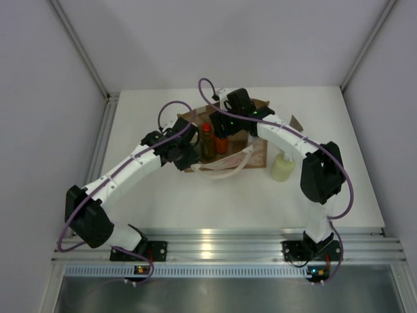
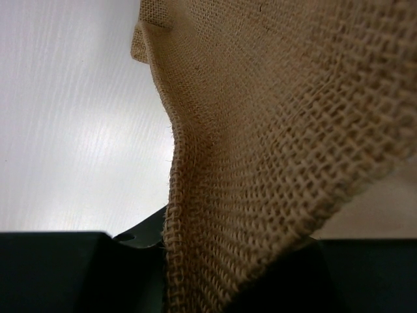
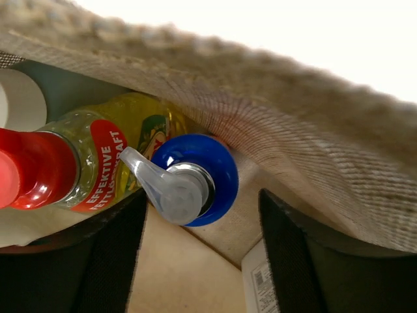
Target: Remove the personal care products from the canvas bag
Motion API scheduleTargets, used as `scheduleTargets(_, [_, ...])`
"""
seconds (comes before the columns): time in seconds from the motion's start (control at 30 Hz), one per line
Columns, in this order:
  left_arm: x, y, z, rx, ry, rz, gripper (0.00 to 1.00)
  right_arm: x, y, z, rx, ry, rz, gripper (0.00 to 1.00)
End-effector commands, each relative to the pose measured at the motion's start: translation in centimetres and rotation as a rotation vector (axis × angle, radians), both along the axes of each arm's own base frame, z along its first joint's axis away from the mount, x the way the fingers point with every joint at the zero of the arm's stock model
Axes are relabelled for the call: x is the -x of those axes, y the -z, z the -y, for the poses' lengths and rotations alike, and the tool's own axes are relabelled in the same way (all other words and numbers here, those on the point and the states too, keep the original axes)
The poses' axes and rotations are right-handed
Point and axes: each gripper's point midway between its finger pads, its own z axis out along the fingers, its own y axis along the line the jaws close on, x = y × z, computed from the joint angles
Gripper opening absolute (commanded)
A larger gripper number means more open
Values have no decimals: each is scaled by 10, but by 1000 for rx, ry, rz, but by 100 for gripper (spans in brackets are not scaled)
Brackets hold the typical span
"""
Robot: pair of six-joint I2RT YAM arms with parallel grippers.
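Observation:
The brown canvas bag (image 1: 256, 155) lies open in the middle of the table. My left gripper (image 1: 184, 154) is partly closed on the bag's left edge, and woven fabric (image 2: 260, 163) fills the left wrist view between the jaws. My right gripper (image 1: 222, 128) is inside the bag and open. Its fingers (image 3: 111, 261) stand either side of the blue pump top of the orange-blue bottle (image 3: 195, 177), not touching it. Beside it lies the amber red-capped bottle (image 3: 78, 163) (image 1: 207, 138). A grey cylinder with a pale cap (image 3: 62, 85) lies behind. The pale-yellow white-capped bottle (image 1: 283, 168) stands on the table, right of the bag.
A white item with a barcode label (image 3: 260, 287) lies on the bag's floor by my right finger. The bag's white rope handles (image 1: 228, 172) trail toward the near side. Grey walls close in the table on the left and right.

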Motion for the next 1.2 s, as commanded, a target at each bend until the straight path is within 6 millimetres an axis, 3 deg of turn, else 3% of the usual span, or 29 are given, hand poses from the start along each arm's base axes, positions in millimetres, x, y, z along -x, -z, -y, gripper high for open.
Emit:
scheduleTargets(0.0, [0, -2, -2, -11, 4, -9, 34, 1, -18, -19, -52, -59, 40, 72])
scheduleTargets(0.27, [2, 1, -2, -9, 7, -20, 34, -4, 8, -20, -6, -63, 13, 72])
scheduleTargets(0.53, [-2, -12, 4, 20, 19, 3, 34, -16, 26, -24, -14, -31, 17, 68])
scheduleTargets(0.63, [0, -13, 4, 23, 26, 1, 34, -16, 33, -24, -21, -24, 0, 58])
scheduleTargets(0.7, [2, -13, 2, 19, 23, 0, 34, -13, 33, -24, -35, -24, 4, 43])
scheduleTargets(0.9, [3, -10, 0, 15, 18, -5, 34, -11, 7, -18, -56, -14, 65, 8])
scheduleTargets(0.97, [4, -9, 0, 15, 19, -8, 34, -13, -11, -15, -62, 1, 106, 0])
scheduleTargets(1.17, [4, -8, -1, 13, 11, -9, 34, -13, -66, -7, -105, 31, 209, 0])
